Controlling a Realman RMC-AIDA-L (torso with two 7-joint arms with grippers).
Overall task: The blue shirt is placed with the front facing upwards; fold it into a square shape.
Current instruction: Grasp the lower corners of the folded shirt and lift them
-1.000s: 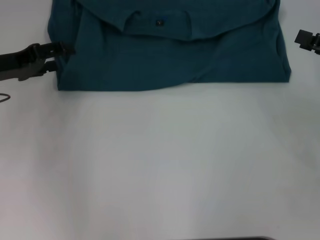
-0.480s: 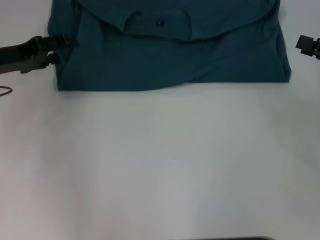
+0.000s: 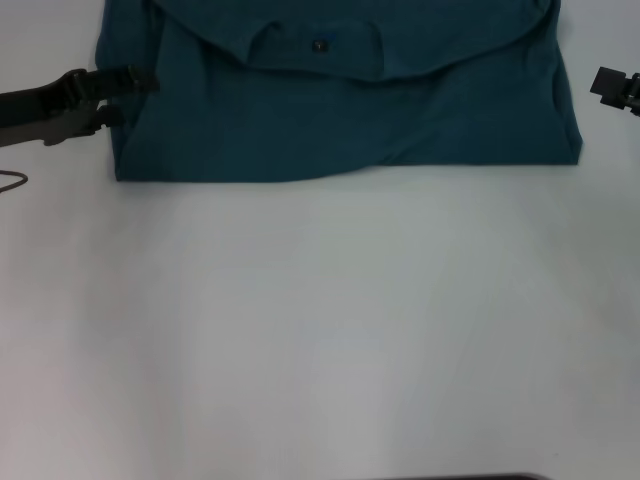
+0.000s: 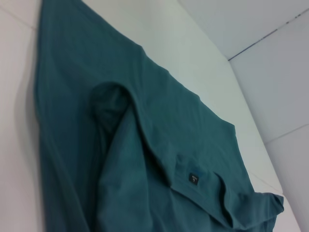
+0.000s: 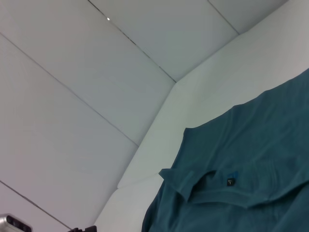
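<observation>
The blue shirt (image 3: 340, 110) lies folded into a wide rectangle at the far side of the table, plain teal side up. A curved flap is folded over it, with the collar and its small dark neck tag (image 3: 319, 45) showing. The left wrist view shows the shirt (image 4: 145, 145) and the tag (image 4: 193, 179), and so does the right wrist view (image 5: 251, 159). My left gripper (image 3: 122, 98) is at the shirt's left edge, open, with its farther finger over the cloth's edge. My right gripper (image 3: 612, 84) pokes in just off the shirt's right edge, apart from the cloth.
The white table (image 3: 320, 330) stretches bare from the shirt's near edge toward me. A thin dark cable loop (image 3: 10, 180) lies at the left border. Pale wall panels (image 5: 96, 72) rise behind the table's far side.
My left gripper has moved a little farther away along the shirt's left edge. The right gripper has stayed in place. The shirt has not moved.
</observation>
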